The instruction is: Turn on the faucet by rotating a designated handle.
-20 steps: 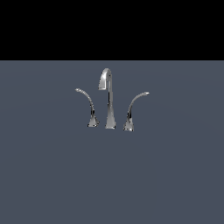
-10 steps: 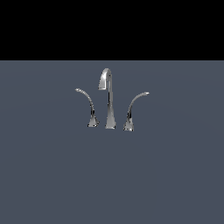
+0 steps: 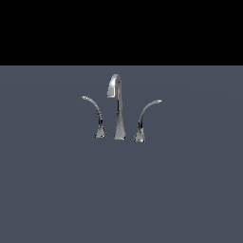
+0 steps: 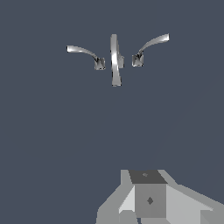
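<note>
A flat, plain slate-grey surface (image 3: 121,190) carries everything. Standing directly on it is a chrome faucet (image 3: 119,107) in three separate pieces — a tall centre spout (image 3: 118,114) with a hooked top, and a curved lever on either side. At 9 o'clock of the spout, the slender handle (image 3: 96,116) arches away from it; at 3 o'clock stands an equally slender lever (image 3: 144,118), arching the other way. The three bases sit near one another in a row, not touching.

I see flat, even, fairly dim light with no clear source. The grey floor (image 3: 121,190) carries no cast shadows. Bright highlights gleam on the chrome faucet (image 3: 118,107), strongest on its spout. Both renders are coarse and pixelated, edges jagged, without blur or edge distortion.
</note>
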`<state>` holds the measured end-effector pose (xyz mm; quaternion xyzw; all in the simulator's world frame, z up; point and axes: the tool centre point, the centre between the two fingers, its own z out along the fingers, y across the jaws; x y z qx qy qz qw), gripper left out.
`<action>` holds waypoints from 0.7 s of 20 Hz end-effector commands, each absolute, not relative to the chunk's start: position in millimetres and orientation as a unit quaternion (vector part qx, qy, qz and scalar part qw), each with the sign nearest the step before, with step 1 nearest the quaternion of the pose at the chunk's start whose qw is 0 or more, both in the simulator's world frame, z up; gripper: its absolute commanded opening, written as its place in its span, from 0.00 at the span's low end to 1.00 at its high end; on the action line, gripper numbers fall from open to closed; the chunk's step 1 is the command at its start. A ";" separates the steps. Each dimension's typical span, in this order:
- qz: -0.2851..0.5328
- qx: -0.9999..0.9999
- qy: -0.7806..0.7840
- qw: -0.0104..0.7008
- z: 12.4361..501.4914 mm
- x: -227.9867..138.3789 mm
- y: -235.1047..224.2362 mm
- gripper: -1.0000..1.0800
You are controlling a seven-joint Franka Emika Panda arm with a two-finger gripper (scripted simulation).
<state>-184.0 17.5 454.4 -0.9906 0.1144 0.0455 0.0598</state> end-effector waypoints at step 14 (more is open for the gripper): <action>0.086 -0.940 0.318 0.090 398.4 -84.1 46.7 0.00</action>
